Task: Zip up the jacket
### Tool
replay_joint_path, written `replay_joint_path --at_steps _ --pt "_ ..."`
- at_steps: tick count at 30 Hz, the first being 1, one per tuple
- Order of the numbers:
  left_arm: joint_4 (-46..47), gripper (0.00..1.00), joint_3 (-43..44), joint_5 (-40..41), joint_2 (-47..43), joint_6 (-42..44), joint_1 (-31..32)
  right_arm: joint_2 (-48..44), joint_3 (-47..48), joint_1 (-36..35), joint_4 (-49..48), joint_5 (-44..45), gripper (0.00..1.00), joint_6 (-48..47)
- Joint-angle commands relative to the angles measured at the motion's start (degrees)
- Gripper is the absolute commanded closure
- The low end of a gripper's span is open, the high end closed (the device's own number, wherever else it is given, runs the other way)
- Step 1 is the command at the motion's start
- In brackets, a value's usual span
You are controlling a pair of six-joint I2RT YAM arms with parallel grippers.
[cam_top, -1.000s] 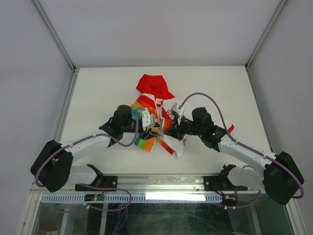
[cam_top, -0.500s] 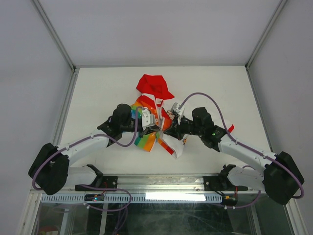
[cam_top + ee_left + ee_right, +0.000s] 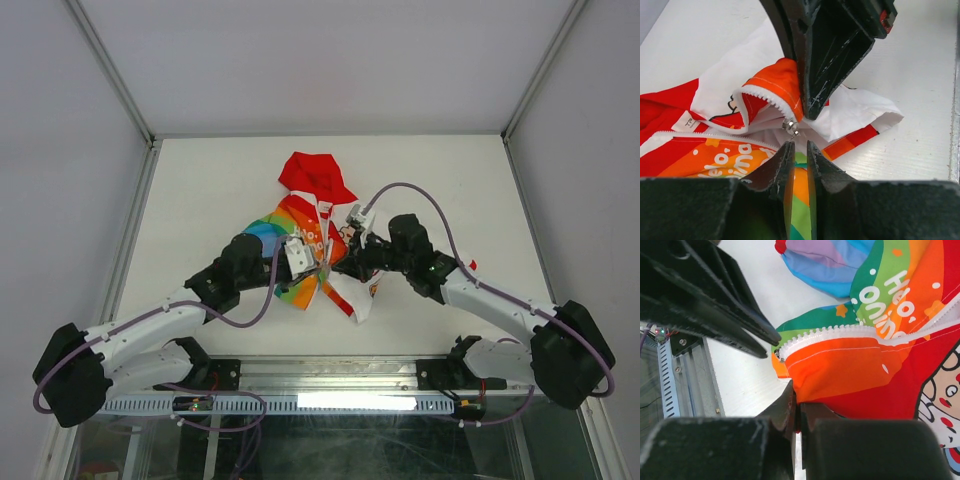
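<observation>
Centrally on the table lies the jacket [image 3: 300,215], crumpled, its red hood [image 3: 315,178] toward the far side and the rainbow panel facing up, the zipper teeth parted. The right gripper [image 3: 796,390] is clamped on the orange hem right beside the zipper's lower end. The left gripper [image 3: 799,146] faces it with its jaws a narrow slit apart, the metal zipper pull [image 3: 791,126] just off its tips; nothing shows pinched between them. Both arms crowd over the front of the garment and hide part of it from above. Around this, the white table [image 3: 200,180] is bare, boxed in by pale grey walls [image 3: 60,150]. A purple cable [image 3: 410,192] loops over the right arm, and a metal rail [image 3: 330,372] runs along the near edge.
</observation>
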State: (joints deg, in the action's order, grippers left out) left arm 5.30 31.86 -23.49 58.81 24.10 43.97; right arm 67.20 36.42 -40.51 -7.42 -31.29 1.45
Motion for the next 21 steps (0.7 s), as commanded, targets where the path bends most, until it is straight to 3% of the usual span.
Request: replay_joint_path --at_steps 1,4,7,12,17,21 --pt "1.63 0.81 -0.8 11.42 -1.62 -2.54 4.47 0.88 3.55 0.33 -1.54 -0.86 1.0 2.23" --pt "1.78 0.78 -1.5 14.67 -1.39 -3.27 6.98 1.23 3.99 0.32 -1.53 -1.45 1.0 2.67" --pt "2.88 0.75 -1.8 12.94 -1.79 -4.67 9.09 0.57 3.66 0.34 -2.16 -1.43 1.0 2.0" --pt "5.82 0.63 -2.83 15.0 -3.81 -12.47 9.0 -0.74 2.54 0.29 -1.88 -1.35 1.0 -0.83" --pt "3.47 0.53 0.7 7.3 -3.29 -18.38 4.36 -1.41 2.02 0.33 -0.67 -1.65 1.0 -3.2" --pt "2.37 0.51 5.59 -1.6 -0.22 -25.53 -2.14 -1.34 1.85 0.34 -0.26 -2.4 1.0 -4.63"
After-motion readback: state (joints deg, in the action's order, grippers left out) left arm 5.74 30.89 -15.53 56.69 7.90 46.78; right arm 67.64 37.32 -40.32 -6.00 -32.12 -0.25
